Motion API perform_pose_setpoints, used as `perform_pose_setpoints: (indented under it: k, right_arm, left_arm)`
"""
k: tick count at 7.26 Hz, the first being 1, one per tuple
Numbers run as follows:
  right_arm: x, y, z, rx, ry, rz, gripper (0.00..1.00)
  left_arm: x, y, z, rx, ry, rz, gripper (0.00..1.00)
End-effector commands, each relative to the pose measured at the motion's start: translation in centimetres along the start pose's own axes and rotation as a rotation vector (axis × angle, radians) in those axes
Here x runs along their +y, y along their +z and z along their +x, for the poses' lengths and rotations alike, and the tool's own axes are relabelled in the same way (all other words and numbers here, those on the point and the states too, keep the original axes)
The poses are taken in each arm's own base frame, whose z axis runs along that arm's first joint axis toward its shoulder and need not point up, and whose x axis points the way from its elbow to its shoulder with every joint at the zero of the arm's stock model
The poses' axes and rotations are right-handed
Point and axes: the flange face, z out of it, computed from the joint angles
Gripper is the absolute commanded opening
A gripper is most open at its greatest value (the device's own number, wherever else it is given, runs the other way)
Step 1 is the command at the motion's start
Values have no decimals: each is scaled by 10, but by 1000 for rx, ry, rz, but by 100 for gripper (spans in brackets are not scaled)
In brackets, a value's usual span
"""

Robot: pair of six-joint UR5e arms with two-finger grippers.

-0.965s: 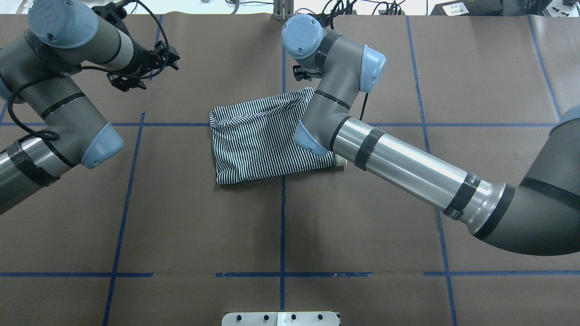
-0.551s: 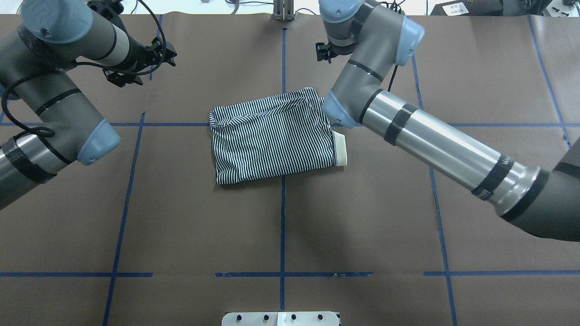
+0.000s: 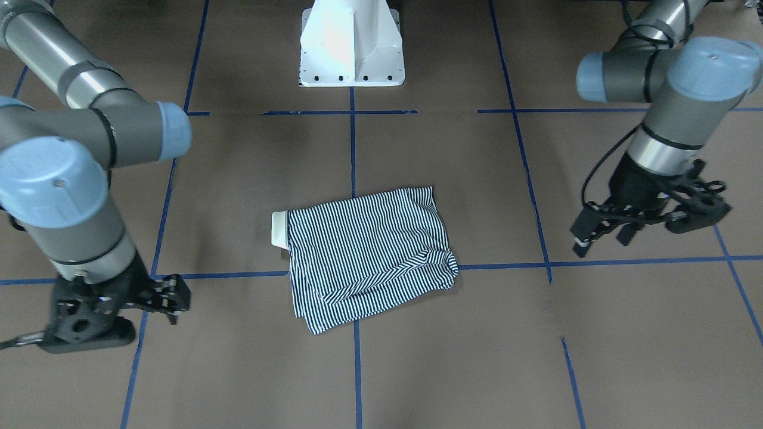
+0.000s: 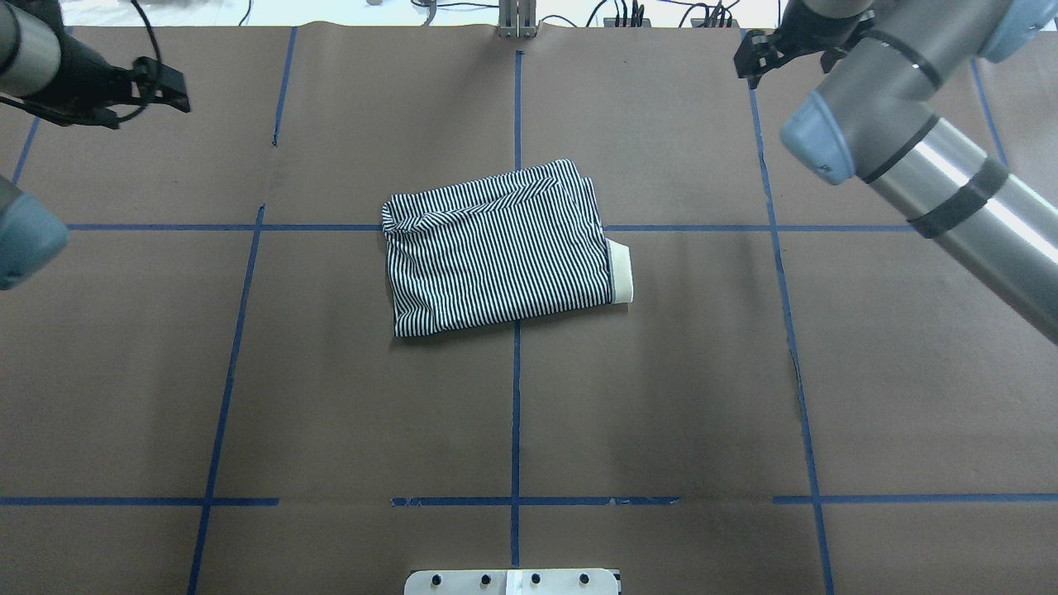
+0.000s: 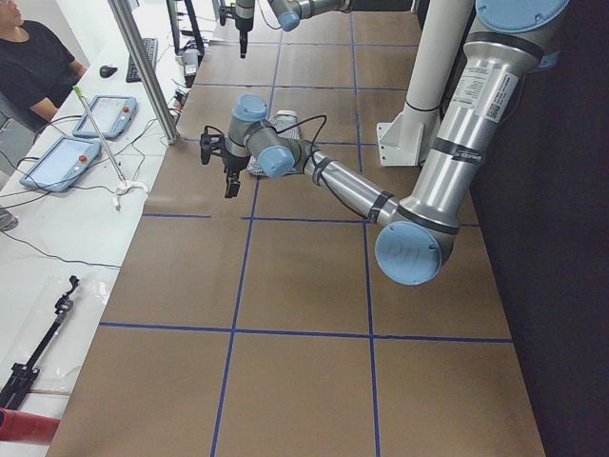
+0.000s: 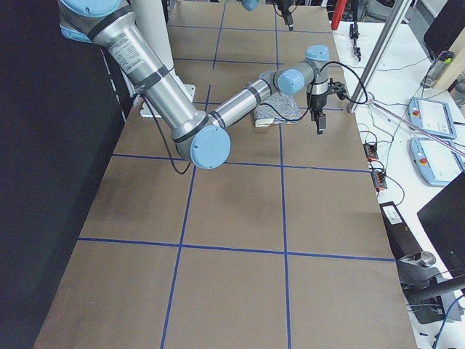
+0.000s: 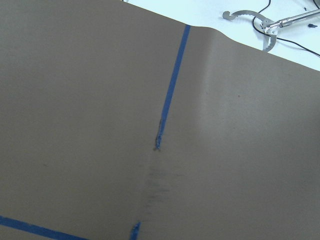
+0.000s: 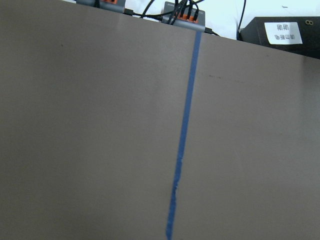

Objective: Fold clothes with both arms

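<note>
- Currently the left gripper (image 3: 638, 228) hangs above the brown table cover (image 4: 661, 397), fingers spread, nothing between them
- right gripper (image 4: 781, 49) also above the cover, fingers apart, nothing held
- polo shirt (image 4: 496, 256) lies folded into a rough rectangle flat on the cover, between the two grippers and well apart from both
- in the overhead view the shirt sits nearer the robot than either gripper; both grippers are out by the table's far edge
- cream collar (image 4: 621, 268) sticks out at the shirt's end on the right gripper's side; the rumpled folded corner (image 4: 401, 219) is on the left gripper's side
- white pedestal (image 3: 351, 42) stands beyond the shirt, on the robot's side, away from both grippers
- each wrist camera looks down on brown cover crossed by a blue tape line (image 7: 172, 75)
</note>
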Motion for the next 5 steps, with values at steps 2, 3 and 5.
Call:
perform_pose_setpoints:
  k: [2, 3, 5]
  right_arm:
    - [96, -10, 238, -156, -58, -115, 100]
    - [128, -5, 295, -171, -116, -126, 100]
    - [216, 29, 375, -170, -176, -182, 100]
  left_arm:
    - [-23, -42, -164, -125, 374, -69, 100]
    - [-12, -51, -206, -147, 503, -89, 100]
    - [6, -73, -293, -190, 766, -131, 100]
